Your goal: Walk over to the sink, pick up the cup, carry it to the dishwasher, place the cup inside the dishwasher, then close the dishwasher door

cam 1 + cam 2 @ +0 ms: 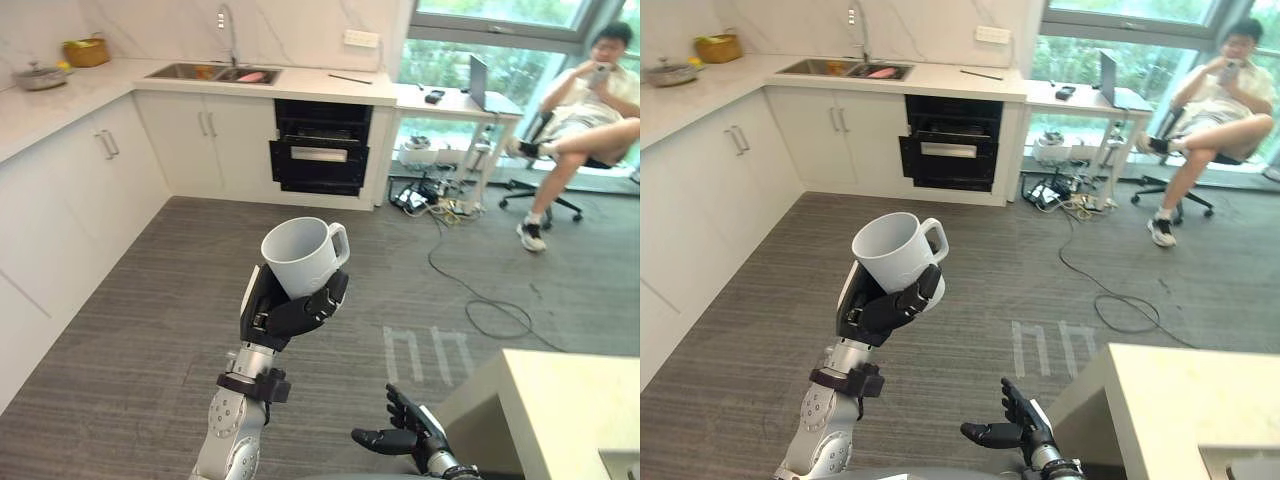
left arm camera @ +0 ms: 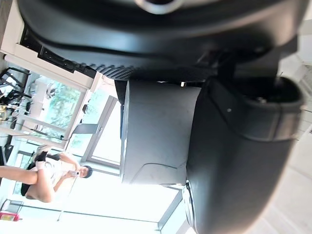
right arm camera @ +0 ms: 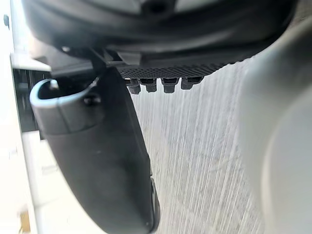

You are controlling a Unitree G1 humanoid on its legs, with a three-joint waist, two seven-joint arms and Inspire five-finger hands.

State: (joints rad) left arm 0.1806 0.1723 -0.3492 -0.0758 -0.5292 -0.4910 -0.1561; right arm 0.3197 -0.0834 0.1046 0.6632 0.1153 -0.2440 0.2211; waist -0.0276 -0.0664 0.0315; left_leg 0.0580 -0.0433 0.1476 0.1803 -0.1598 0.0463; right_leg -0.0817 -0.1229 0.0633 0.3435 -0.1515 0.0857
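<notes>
- Left hand [image 1: 290, 312] had its dark fingers and thumb curled round the lower body of the white ceramic cup [image 1: 300, 255]. It held the cup up over the grey wood-grain floor [image 1: 140, 330], mouth upward and slightly tilted, with the handle free.
- Right hand [image 1: 400, 432] hung low with its fingers loosely spread, holding nothing, just beside the corner of the pale island worktop [image 1: 560, 400].
- To my eye the cup was stiff, fairly light, smooth-glazed and breakable. A wrap round the body seemed a sound hold, though the glaze could slip, and the handle was a spare hold.
- Across the room the black built-in dishwasher [image 1: 322, 150] sat under the white marble worktop [image 1: 330, 88], near the steel sink [image 1: 212, 72]. Its front looked open.
- Clear floor lay between. White cabinets [image 1: 60, 200] edged the left, a tangle of cords [image 1: 430, 195] lay right of the dishwasher, and a seated person [image 1: 590, 100] was well apart.
</notes>
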